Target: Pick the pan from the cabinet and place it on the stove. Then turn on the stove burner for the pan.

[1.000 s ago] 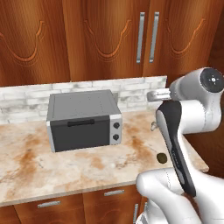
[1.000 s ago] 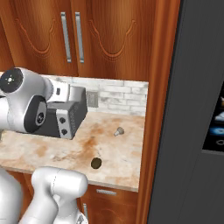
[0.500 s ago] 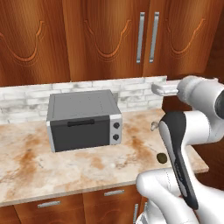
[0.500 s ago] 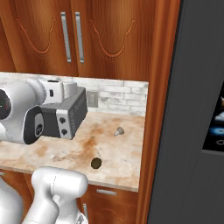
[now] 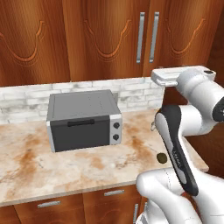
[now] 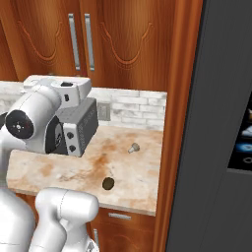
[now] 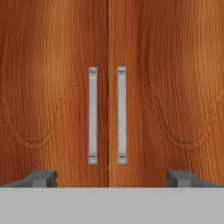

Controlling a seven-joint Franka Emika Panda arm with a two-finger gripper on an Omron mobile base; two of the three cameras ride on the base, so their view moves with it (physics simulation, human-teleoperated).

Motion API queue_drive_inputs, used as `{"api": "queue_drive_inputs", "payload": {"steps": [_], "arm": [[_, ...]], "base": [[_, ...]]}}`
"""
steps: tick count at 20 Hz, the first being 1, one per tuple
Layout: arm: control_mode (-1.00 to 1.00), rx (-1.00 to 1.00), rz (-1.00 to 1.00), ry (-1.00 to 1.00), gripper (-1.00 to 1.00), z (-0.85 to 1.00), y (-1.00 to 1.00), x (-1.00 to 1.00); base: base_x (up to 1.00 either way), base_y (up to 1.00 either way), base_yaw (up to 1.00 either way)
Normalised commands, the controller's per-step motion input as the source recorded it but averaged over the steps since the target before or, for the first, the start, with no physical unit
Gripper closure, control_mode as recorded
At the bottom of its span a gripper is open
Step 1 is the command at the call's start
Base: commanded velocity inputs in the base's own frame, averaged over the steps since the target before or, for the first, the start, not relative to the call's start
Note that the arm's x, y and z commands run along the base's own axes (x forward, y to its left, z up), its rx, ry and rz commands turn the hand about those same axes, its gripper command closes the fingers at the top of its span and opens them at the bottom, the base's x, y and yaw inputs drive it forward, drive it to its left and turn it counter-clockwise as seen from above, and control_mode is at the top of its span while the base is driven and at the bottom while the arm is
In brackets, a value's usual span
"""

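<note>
The cabinet (image 5: 109,39) (image 6: 113,39) is reddish-brown wood with carved doors, and both doors are closed. The pan is hidden and the stove is out of view. In the hand view my gripper (image 7: 112,179) faces the cabinet (image 7: 57,87) straight on, centred on the seam between the doors. The left bar handle (image 7: 92,116) and the right bar handle (image 7: 122,116) stand upright just either side of that seam. My jaws are wide open with nothing between them, a short way off the doors. From the base, the white hand (image 5: 165,76) (image 6: 74,91) is raised below the handles (image 5: 147,37).
A grey toaster oven (image 5: 83,120) (image 6: 81,125) sits on the marbled counter (image 5: 87,166) against the tiled wall. A small dark round item (image 6: 108,183) and a small silver item (image 6: 133,147) lie on the counter's right part. A tall dark panel (image 6: 221,123) bounds the right side.
The arm has swung and lifted the hand higher, towards the cabinet doors. The jaws stay open and the doors stay closed.
</note>
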Motion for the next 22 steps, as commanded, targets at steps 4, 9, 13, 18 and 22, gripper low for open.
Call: {"api": "queue_drive_inputs", "payload": {"steps": [4,9,13,18,22], "arm": [[-1.00,0.00,0.00,-0.15,-1.00,0.10,0.00,0.61],[-1.00,0.00,-0.04,-0.04,-1.00,0.19,0.00,0.62],[-1.00,0.00,-0.03,0.00,-1.00,0.26,0.00,0.57],[-1.00,0.00,-0.01,0.00,-1.00,0.17,0.00,0.50],[-1.00,0.00,0.00,0.00,-1.00,0.01,0.00,0.38]], "base": [[0.00,0.00,0.00],[0.00,0.00,0.00],[0.00,0.00,0.00],[0.00,0.00,0.00],[0.00,0.00,0.00]]}}
